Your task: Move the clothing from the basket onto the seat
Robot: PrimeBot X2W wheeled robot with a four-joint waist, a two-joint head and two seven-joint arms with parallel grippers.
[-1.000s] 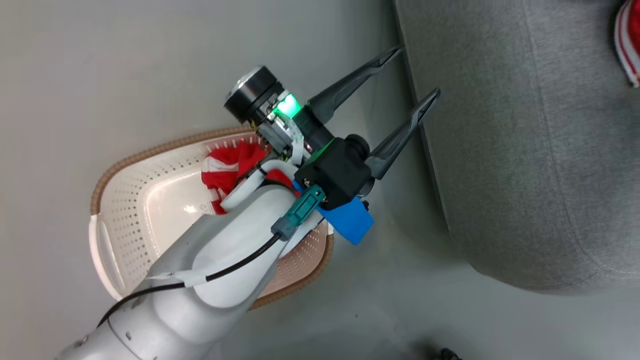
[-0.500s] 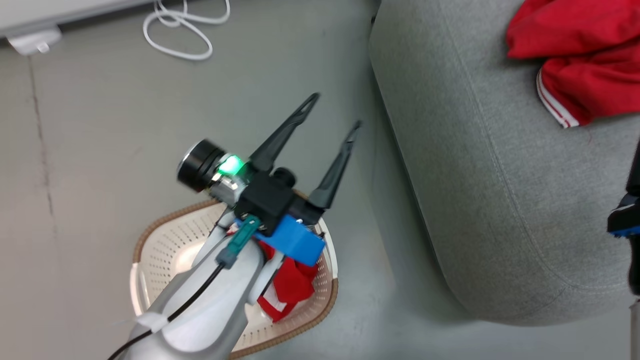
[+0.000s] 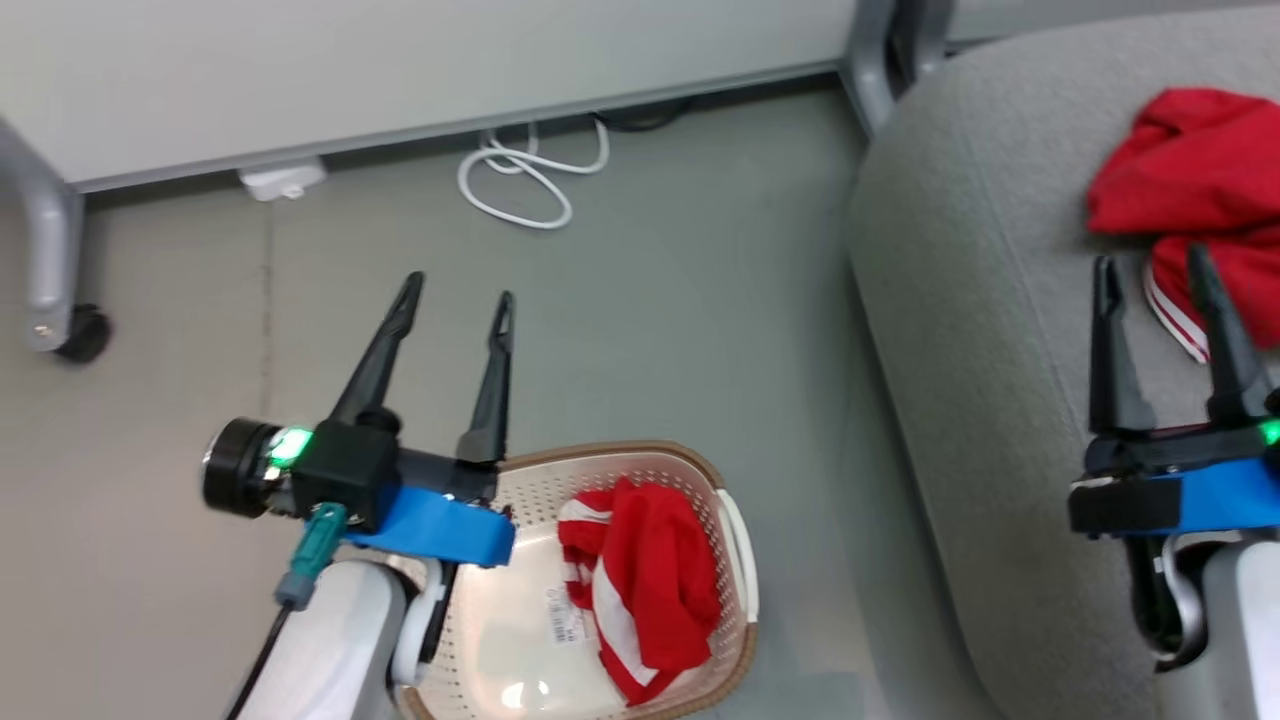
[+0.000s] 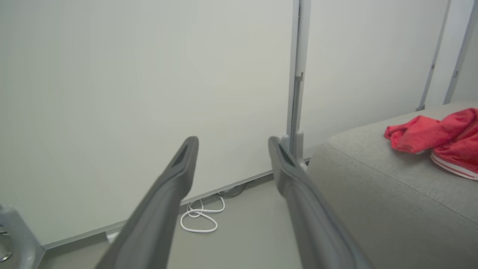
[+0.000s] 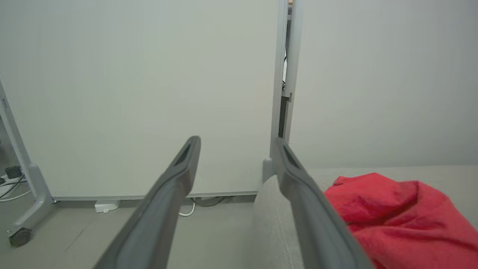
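One red garment with white stripes lies crumpled in the cream basket on the floor at the bottom of the head view. Another red garment rests on the grey seat at the right. My left gripper hangs open and empty above the basket's left rim, fingers pointing toward the wall. Over the seat, my right gripper is open and empty, its fingertips beside the red garment there.
A white partition wall with a grey post runs along the back. A coiled white cable and a small white plug box lie at its foot. A grey wheeled leg stands at the far left.
The head camera has swung up, bringing the wall, the cable and my right gripper into the picture. My left arm has come off the basket toward its left side, uncovering the garment inside.
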